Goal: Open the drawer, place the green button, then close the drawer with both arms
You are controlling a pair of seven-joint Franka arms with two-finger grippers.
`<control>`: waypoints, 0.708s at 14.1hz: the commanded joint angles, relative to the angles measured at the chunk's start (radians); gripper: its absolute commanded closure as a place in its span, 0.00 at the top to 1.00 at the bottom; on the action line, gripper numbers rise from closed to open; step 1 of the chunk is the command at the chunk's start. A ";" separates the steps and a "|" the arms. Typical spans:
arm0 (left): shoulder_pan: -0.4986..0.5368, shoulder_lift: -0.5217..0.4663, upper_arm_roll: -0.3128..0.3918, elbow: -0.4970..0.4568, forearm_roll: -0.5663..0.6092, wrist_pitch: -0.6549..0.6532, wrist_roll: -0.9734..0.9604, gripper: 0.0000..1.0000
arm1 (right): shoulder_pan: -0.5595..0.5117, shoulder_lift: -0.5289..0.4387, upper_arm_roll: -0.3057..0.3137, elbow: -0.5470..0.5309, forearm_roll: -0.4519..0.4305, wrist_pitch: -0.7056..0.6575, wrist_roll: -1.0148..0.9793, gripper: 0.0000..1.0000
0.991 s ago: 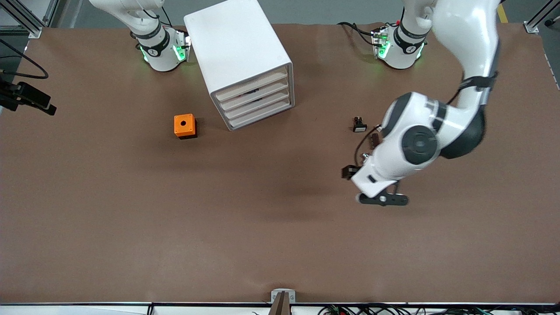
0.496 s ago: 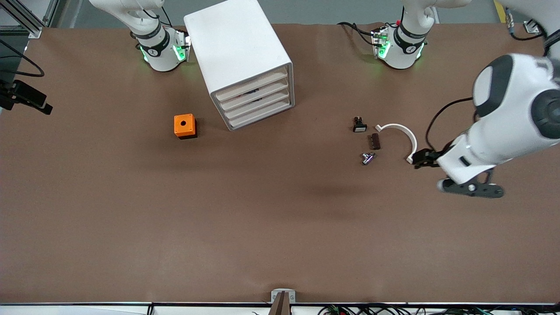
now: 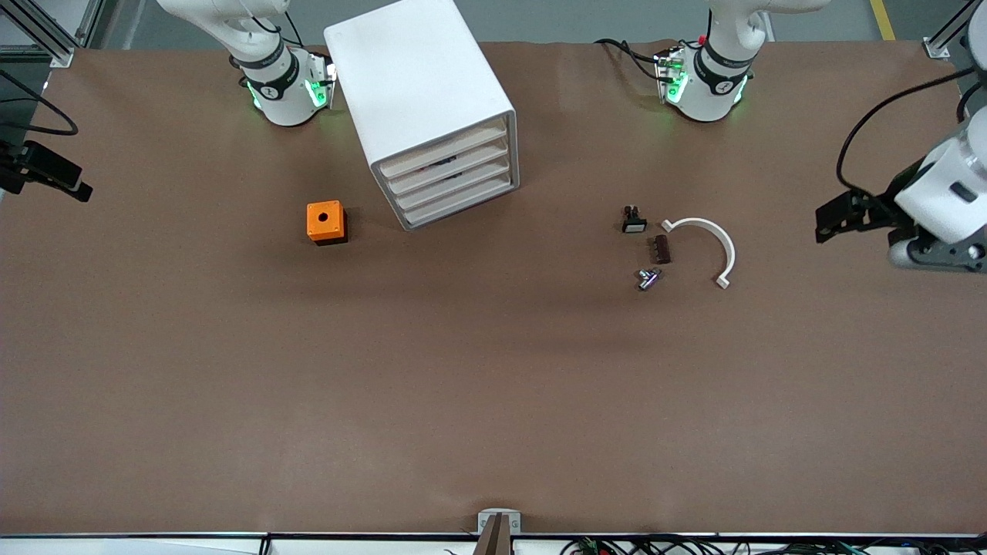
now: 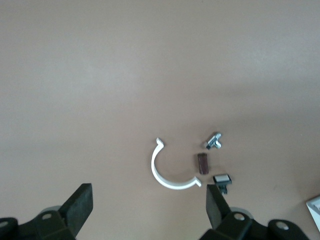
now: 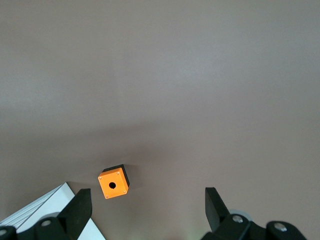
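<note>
I see the left claw (image 4: 148,212) wide and empty over the tabletop, beside the white arc; the right claw (image 5: 145,210) likewise, over the tabletop's edge.

Both grippers' fingers (image 4: 80,207) apart, aloft

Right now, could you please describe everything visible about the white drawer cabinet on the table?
The big white boxy plastic-looking cabinet stands upright on the brown table, turned at an angle, near the right arm's base. Its front holds four shallow white drawers, all shut, including the lowest drawer. The orange box with a hole sits beside it, apart. Nothing touches it but the table.
</note>
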 commanded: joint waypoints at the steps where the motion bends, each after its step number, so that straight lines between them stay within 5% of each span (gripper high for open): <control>1: 0.009 -0.079 -0.007 -0.059 0.012 -0.028 -0.048 1.00 | -0.013 -0.005 0.013 0.007 -0.018 -0.008 0.004 1.00; 10: 0.053 -0.122 -0.055 -0.092 0.001 -0.029 -0.047 1.00 | -0.014 -0.005 0.013 0.020 -0.020 -0.008 0.003 1.00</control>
